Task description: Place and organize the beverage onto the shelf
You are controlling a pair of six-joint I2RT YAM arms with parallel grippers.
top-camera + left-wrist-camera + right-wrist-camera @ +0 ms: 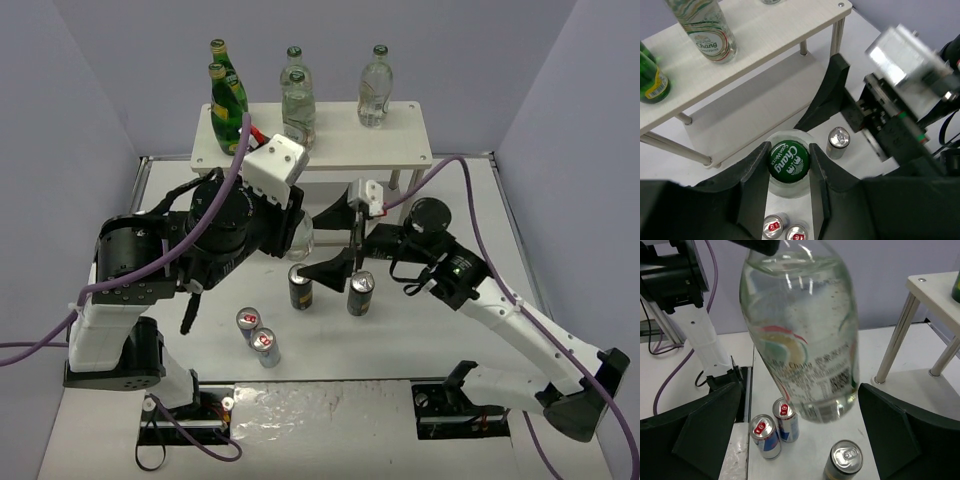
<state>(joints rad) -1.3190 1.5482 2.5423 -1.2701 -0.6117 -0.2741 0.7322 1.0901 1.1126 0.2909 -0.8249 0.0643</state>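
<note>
Mid-desk, before the shelf (pixel 330 152), the left gripper (pixel 788 161) pinches the clear bottle (pixel 805 340) by its cap (pixel 787 154), the right gripper (pixel 347 238) spread open near it; that tilted bottle could slip onto the cans (pixel 301 288).

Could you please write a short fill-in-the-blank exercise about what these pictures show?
1. The left end effector grips the clear bottle by its green ____.
2. On the top board of the shelf stand ____ clear bottles.
3. The table holds ____ cans in all.

Missing words: cap; three; four.
</note>
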